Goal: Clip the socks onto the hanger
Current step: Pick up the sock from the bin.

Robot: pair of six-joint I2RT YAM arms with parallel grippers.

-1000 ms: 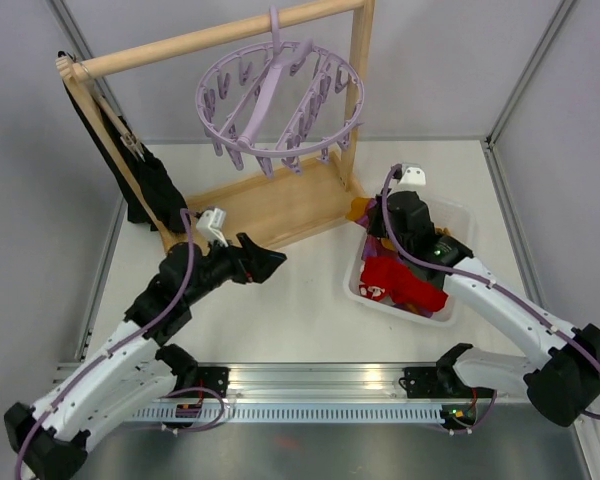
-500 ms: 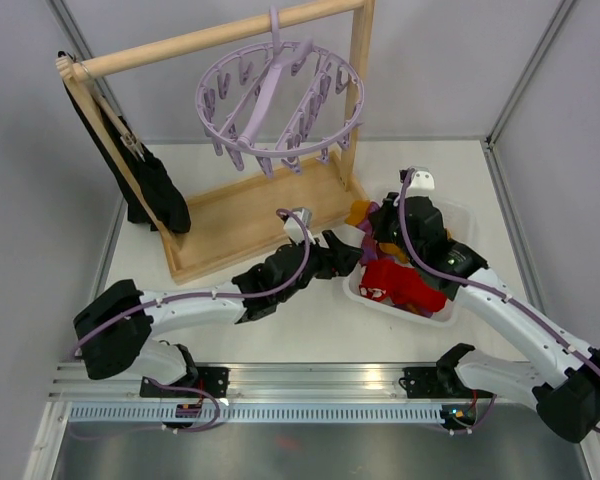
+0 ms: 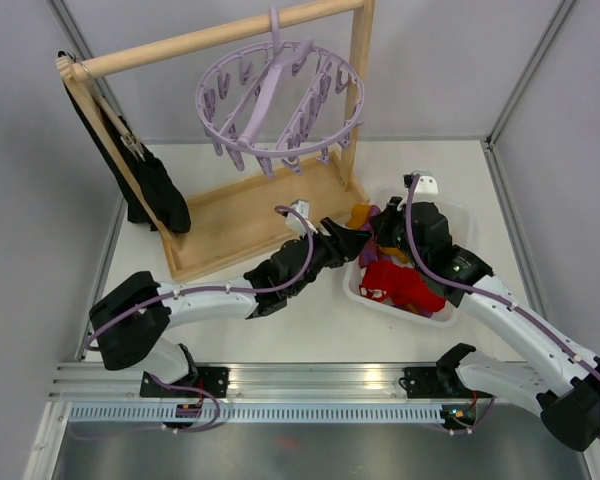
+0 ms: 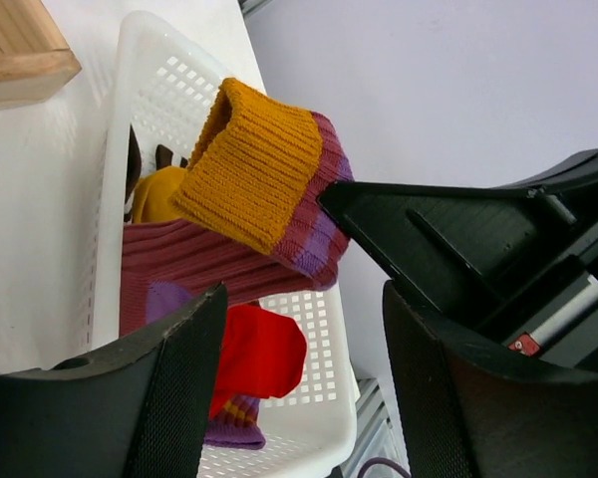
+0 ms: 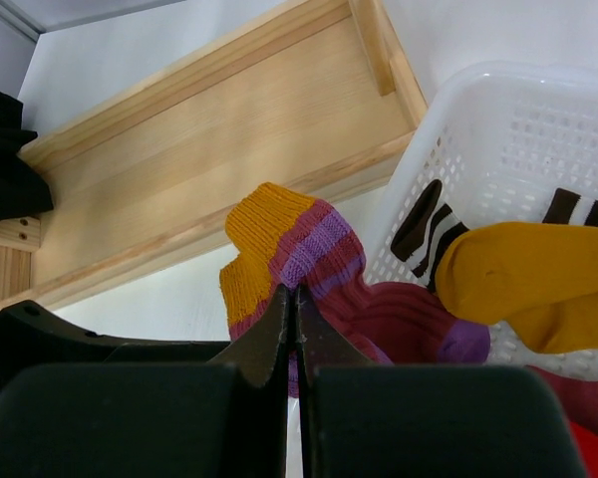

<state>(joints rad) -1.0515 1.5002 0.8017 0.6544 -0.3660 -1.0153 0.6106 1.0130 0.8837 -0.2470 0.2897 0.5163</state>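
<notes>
Your right tool [image 5: 292, 291] pinches the maroon, mustard-cuffed knit sock [image 4: 264, 189]. Your open left tool [image 4: 304, 299] could clamp short and miss it.

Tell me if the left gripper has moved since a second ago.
Yes. The left gripper went rightward, from beside the rack base to the basket rim.

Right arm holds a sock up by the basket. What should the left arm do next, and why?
Probably ease the left gripper forward and close on the mustard cuff. The right gripper is shut on the sock by its maroon part, the cuff sticks out free past the basket rim, and the left jaws stand open short of it.
</notes>
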